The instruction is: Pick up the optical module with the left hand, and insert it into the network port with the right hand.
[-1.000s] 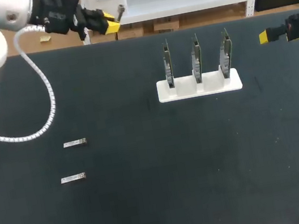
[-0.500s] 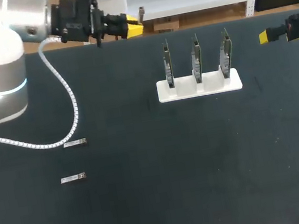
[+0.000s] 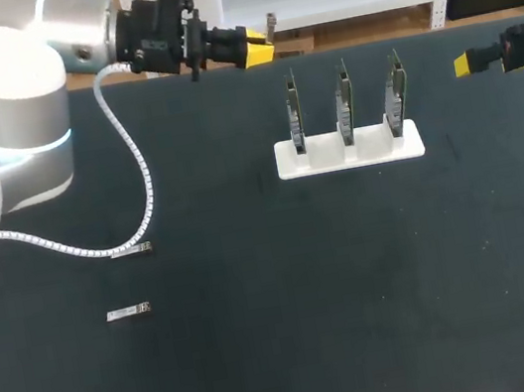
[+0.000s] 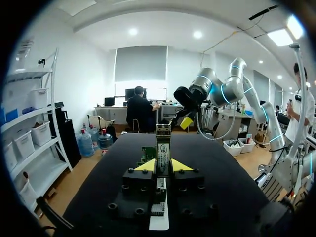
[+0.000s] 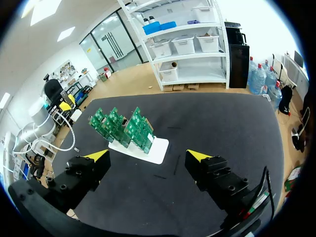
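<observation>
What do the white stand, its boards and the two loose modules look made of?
White stand: probably matte plastic, evenly white, no glare. Boards: green circuit-board laminate, apparently; thin flat sheets. Loose modules: likely bare metal, silvery sheen.

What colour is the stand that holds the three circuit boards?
The stand is white, clearest in the head view.

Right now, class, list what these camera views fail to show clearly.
- Head view: the right hand is cut off by the picture's edge.
- Head view: the circuit boards are too small to show their ports.
- Head view: a cable overlaps part of one loose optical module.
</observation>
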You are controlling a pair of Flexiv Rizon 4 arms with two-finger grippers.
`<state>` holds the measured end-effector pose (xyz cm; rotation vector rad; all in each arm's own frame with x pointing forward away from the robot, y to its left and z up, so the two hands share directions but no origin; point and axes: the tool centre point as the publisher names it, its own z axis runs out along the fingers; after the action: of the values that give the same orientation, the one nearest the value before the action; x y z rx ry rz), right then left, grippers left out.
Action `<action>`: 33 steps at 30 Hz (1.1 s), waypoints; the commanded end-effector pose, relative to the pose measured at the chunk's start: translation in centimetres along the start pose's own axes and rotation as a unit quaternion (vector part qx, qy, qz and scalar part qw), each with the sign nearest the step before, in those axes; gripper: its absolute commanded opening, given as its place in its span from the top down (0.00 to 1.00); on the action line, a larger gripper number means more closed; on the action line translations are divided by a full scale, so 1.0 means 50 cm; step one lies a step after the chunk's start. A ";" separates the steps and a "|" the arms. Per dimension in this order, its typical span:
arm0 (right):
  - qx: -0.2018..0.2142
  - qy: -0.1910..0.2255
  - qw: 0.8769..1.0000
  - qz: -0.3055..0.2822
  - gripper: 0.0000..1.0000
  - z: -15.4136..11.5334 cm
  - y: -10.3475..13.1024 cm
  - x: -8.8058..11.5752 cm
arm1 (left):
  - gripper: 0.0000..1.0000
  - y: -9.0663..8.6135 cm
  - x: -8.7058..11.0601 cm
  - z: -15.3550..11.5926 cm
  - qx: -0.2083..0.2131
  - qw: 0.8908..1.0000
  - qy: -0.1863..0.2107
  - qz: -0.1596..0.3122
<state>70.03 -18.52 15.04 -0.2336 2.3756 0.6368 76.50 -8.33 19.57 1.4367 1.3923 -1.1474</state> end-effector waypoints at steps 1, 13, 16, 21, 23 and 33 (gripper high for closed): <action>0.002 -0.001 1.000 0.000 0.00 0.000 0.001 0.001 | 1.00 0.013 0.004 0.012 0.001 1.000 -0.009 -0.006; 0.002 -0.001 1.000 0.000 0.00 0.000 0.001 0.001 | 1.00 0.003 -0.003 0.027 -0.033 0.998 -0.045 -0.018; 0.002 -0.001 1.000 0.000 0.00 0.000 0.001 0.001 | 1.00 0.002 0.003 0.030 -0.038 0.998 -0.047 -0.025; 0.002 -0.001 1.000 0.000 0.00 0.000 0.001 0.001 | 1.00 -0.004 0.011 0.037 -0.042 0.997 -0.047 -0.033; 0.002 -0.001 1.000 0.000 0.00 0.000 0.001 0.001 | 1.00 -0.006 0.013 0.039 -0.043 0.997 -0.047 -0.035; 0.002 -0.001 1.000 0.000 0.00 0.000 0.001 0.001 | 1.00 -0.009 0.027 0.060 -0.034 0.997 -0.047 -0.046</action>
<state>70.03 -18.52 15.04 -0.2336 2.3756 0.6368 75.70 -10.61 17.75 1.2661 1.4351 -1.1972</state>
